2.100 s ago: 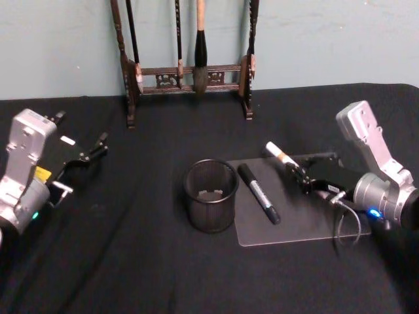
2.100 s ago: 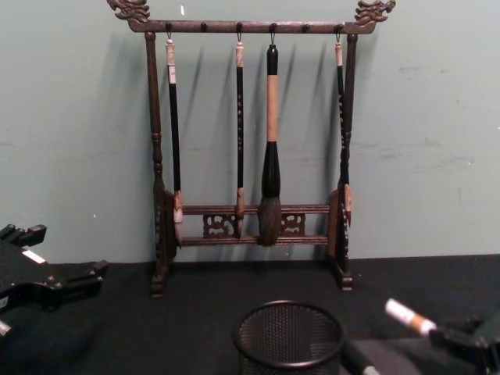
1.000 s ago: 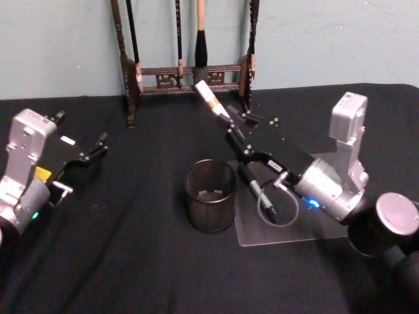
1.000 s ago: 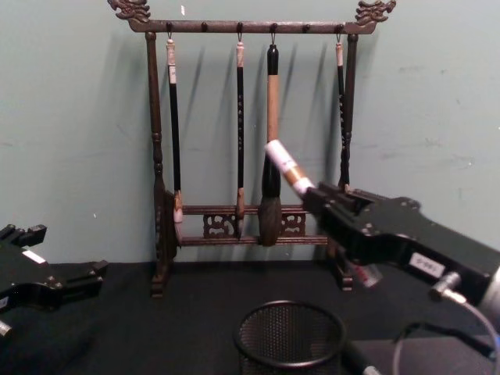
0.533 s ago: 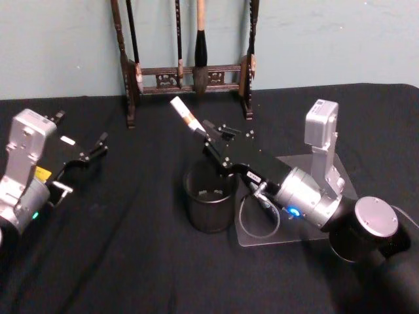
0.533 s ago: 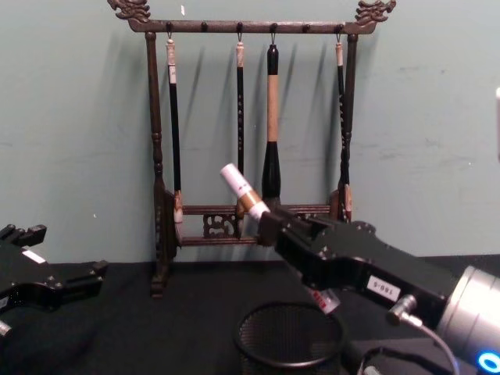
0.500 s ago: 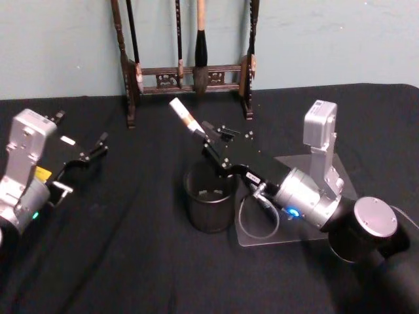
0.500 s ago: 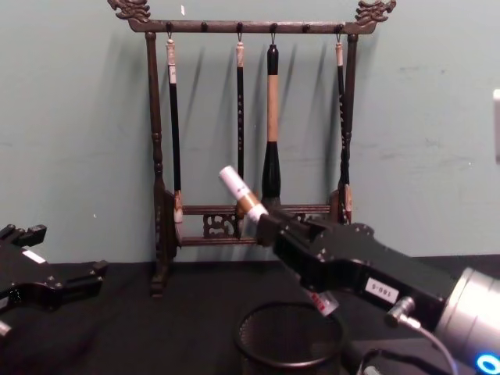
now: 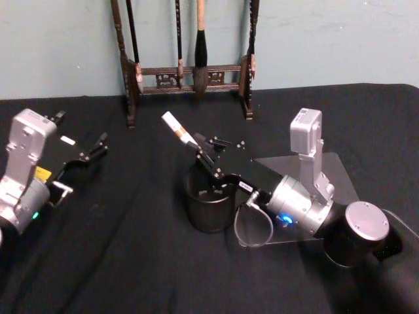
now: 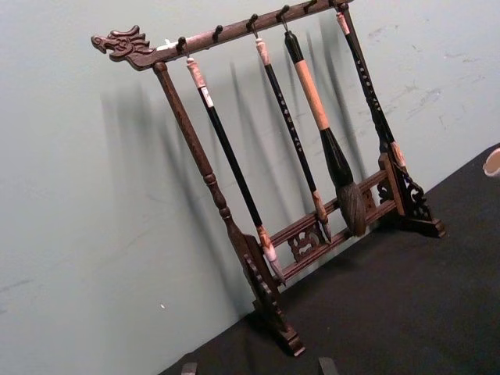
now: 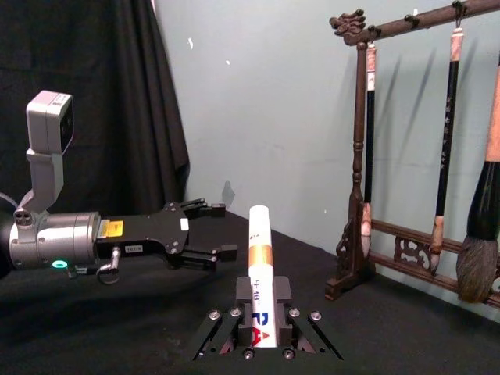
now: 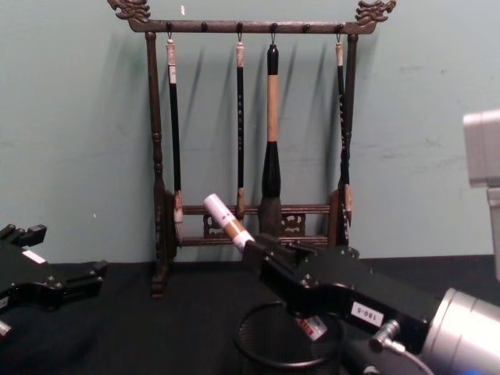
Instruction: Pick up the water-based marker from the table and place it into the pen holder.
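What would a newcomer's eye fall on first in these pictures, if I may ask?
Most likely the right gripper at centre, shut on the white marker with its orange band, holding it tilted just above the black mesh pen holder. Next comes the tall dark brush rack with its hanging brushes at the back, while the left gripper sits open and idle at far left.

— Tally of writing tools?
— Two markers (image 9: 175, 125); four brushes (image 12: 271, 180), hanging.
— Holders and stands?
— One pen holder (image 9: 206, 216), black mesh; one brush rack (image 12: 211, 26), dark wood.
— Anything else listed?
— One clear mat (image 9: 337, 176).
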Controlling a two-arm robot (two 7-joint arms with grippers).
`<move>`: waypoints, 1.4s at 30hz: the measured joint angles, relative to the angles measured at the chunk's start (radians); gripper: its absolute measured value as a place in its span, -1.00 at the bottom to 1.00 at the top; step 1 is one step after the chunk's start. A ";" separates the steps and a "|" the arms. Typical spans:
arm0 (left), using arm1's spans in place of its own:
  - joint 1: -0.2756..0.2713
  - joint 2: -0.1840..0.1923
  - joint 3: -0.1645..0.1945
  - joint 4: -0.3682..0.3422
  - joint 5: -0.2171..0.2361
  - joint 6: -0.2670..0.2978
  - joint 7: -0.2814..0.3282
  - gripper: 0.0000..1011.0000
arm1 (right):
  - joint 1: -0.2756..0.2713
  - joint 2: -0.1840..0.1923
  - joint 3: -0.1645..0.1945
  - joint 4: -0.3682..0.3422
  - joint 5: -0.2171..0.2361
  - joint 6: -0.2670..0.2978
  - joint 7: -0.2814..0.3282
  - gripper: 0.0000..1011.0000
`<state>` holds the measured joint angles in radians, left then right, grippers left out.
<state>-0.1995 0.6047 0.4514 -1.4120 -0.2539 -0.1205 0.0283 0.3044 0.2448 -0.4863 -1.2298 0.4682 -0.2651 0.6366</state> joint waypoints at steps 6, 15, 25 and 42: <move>0.000 0.000 0.000 0.000 0.000 0.000 0.000 0.98 | 0.000 0.001 -0.008 0.005 -0.011 0.003 -0.005 -0.66; 0.000 0.000 0.000 0.000 0.000 0.000 0.000 0.98 | -0.001 0.003 -0.013 0.007 -0.025 0.003 -0.012 -0.66; 0.000 0.000 0.000 0.000 0.000 0.000 0.000 0.98 | -0.002 0.002 -0.012 0.006 -0.023 0.003 -0.011 -0.60; 0.000 0.000 0.000 0.000 0.000 0.000 0.000 0.98 | -0.002 0.002 -0.011 0.006 -0.020 0.003 -0.010 0.45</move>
<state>-0.1995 0.6047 0.4514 -1.4119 -0.2539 -0.1206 0.0283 0.3024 0.2470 -0.4973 -1.2238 0.4480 -0.2625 0.6268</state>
